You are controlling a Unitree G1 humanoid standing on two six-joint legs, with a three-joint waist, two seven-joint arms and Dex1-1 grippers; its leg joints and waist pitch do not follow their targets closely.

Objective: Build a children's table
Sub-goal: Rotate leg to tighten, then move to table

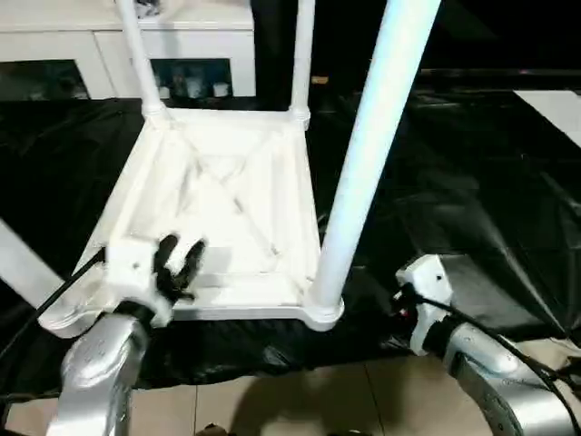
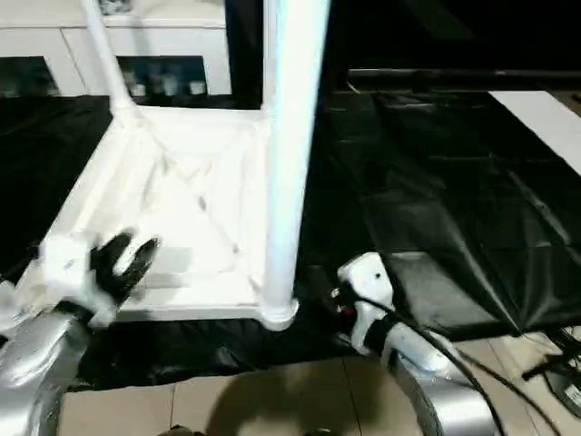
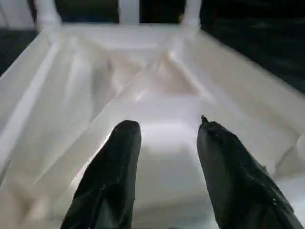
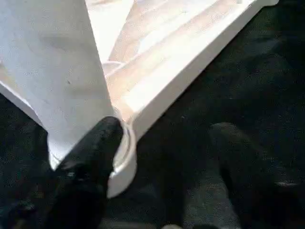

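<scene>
The children's table lies upside down on a black sheet. Its white tabletop (image 1: 227, 195) shows its ribbed underside. Four white legs stand in corner sockets: far left (image 1: 136, 54), far right, near right and near left. The near-left socket (image 1: 64, 318) holds a leg that runs out of view. My left gripper (image 1: 180, 263) hangs open over the near edge of the underside, its fingers (image 3: 114, 176) apart with nothing between them. My right gripper (image 4: 167, 157) is open just right of the near-right leg's socket (image 4: 121, 162). One of its fingers (image 4: 90, 162) sits close against that socket.
A white glass-doored cabinet (image 1: 91, 54) stands behind the table. The black sheet (image 1: 472, 182) spreads to the right, with a flat white board (image 1: 556, 107) at its far right. The near-left table leg crosses the left edge. Tiled floor (image 1: 300, 400) lies in front.
</scene>
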